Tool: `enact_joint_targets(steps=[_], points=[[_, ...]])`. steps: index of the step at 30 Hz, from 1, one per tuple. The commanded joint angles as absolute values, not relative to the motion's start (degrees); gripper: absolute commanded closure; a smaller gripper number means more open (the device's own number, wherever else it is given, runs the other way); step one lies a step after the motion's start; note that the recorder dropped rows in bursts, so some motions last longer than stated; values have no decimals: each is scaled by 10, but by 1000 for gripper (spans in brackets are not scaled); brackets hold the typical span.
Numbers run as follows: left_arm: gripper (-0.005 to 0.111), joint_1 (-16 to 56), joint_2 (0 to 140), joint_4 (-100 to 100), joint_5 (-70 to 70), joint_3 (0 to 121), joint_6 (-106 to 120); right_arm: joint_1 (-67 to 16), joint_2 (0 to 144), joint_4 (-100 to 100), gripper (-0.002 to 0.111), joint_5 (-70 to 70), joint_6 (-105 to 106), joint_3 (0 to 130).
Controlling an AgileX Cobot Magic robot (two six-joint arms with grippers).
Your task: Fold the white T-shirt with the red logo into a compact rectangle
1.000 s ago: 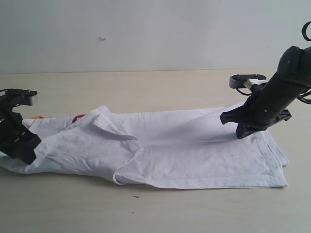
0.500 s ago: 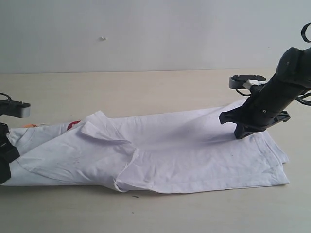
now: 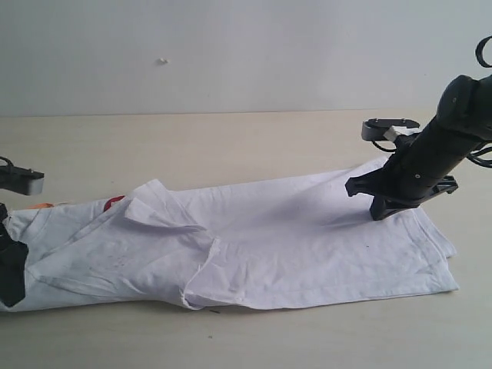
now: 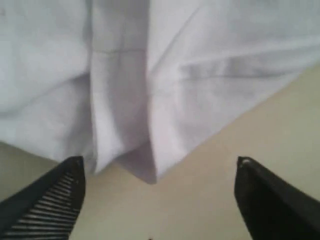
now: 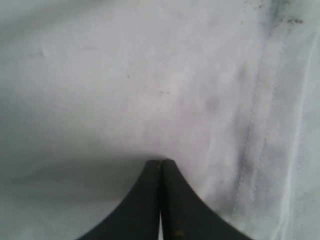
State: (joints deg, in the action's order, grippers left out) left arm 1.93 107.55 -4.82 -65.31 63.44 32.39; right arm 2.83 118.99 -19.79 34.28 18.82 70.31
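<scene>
**Item: the white T-shirt** (image 3: pixel 292 238). It lies on the table (image 3: pixel 231 146), folded over itself into a long band that runs from the left edge of the exterior view to the right. One sleeve flap is turned up near the left end. The hem end, on the right, is flat with stacked edges showing.

**The red logo** (image 3: pixel 114 201). Only a small red sliver shows at the far edge of the fold near the left end. It is too small to read and is probably the patch's edge. An orange scrap (image 3: pixel 38 206) sits just left of it.

**Right gripper** (image 3: pixel 379 211). The fingers are pressed together, with the tips down on the cloth at the hem end. Whether any fabric is caught between them cannot be told.

**Left gripper** (image 4: pixel 160 167). The jaws are spread wide over bare table and hold nothing. A folded corner of the shirt lies just ahead of the fingertips (image 4: pixel 75 167), apart from them.

**Surroundings.** The tabletop is pale wood, with a plain grey-white wall (image 3: pixel 231 54) behind it.
</scene>
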Motion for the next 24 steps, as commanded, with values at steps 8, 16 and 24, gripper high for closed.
enact_joint_targets(steps=[8,16,24], points=[[58,18,1093,-127,-499,636,320,30,1199,-196,108,337,194,701],[83,5,1107,-116,-551,632,319,30,1199,-196,108,339,194,701],[106,5,1107,-100,-667,632,325,30,1199,-209,108,340,194,701]])
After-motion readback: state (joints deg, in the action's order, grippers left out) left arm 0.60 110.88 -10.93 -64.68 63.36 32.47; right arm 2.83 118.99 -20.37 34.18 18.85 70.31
